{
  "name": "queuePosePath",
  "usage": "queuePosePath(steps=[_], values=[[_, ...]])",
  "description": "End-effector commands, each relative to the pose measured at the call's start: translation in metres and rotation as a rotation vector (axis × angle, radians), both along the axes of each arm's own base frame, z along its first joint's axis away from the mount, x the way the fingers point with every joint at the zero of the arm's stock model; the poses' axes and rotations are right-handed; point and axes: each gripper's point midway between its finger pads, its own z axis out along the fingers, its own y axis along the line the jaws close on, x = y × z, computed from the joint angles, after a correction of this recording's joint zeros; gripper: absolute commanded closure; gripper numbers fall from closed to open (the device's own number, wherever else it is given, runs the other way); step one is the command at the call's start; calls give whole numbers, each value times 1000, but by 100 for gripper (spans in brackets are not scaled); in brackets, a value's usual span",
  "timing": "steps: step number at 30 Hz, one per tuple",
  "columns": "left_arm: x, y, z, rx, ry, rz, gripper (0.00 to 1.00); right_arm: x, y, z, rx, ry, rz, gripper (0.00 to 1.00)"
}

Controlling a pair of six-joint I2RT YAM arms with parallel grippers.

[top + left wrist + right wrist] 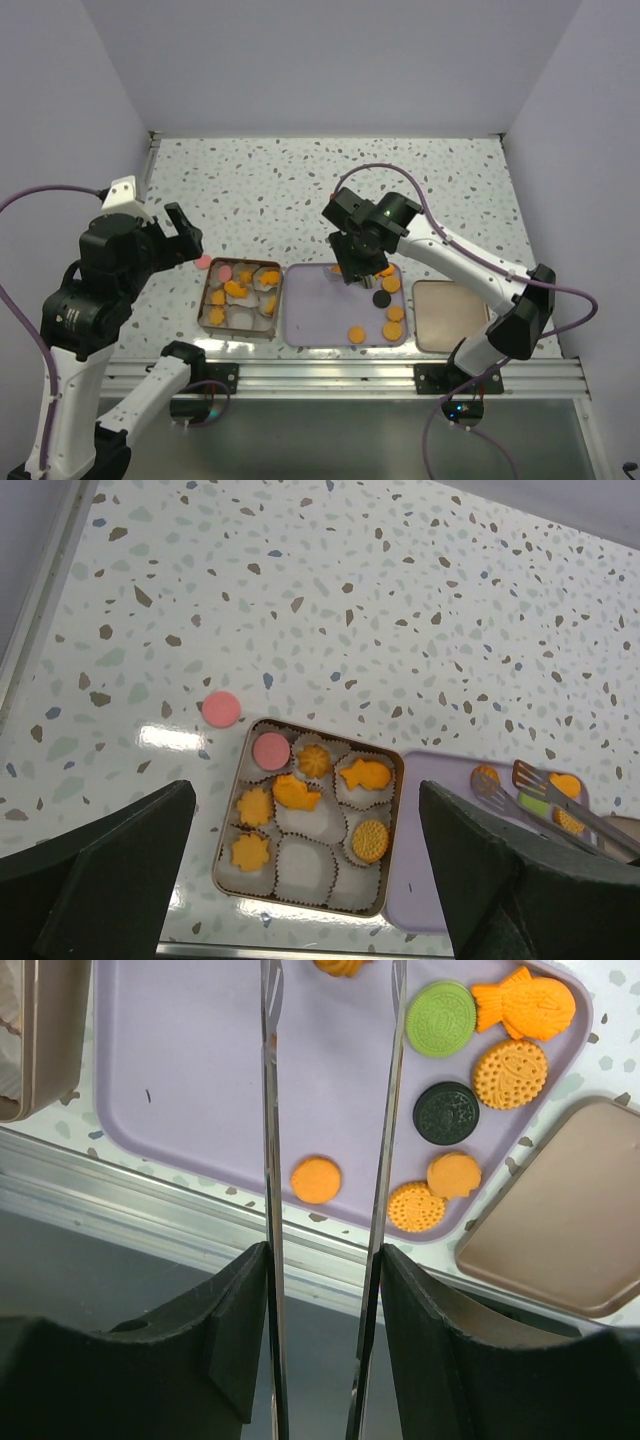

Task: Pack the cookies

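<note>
A brown tin [392,825] lined with white paper cups holds several cookies [296,792], orange shapes and a pink disc [270,748]. One pink cookie [221,708] lies loose on the table [204,262]. More cookies lie on the purple tray [190,1070]: a green disc [441,1018], a black disc [446,1112], an orange fish [525,1002] and orange rounds [316,1179]. My right gripper [325,1260] is shut on metal tongs [268,1110], whose spread tips reach an orange cookie [340,965] at the tray's far edge. My left gripper [305,800] hangs open to the left of the tin.
The tin's brown lid [545,1230] lies right of the purple tray [315,315]. An aluminium rail [330,375] runs along the table's near edge. White walls close in the speckled table on three sides.
</note>
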Motion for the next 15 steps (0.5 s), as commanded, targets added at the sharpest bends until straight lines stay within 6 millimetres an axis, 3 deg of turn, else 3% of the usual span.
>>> queuePosePath(steps=[1,15], values=[[-6,7,12,34,-29,6,0,9,4,-5,5,-24,0,50],[-8,12,12,58,-24,17,0,4,4,-23,-8,21,0,57]])
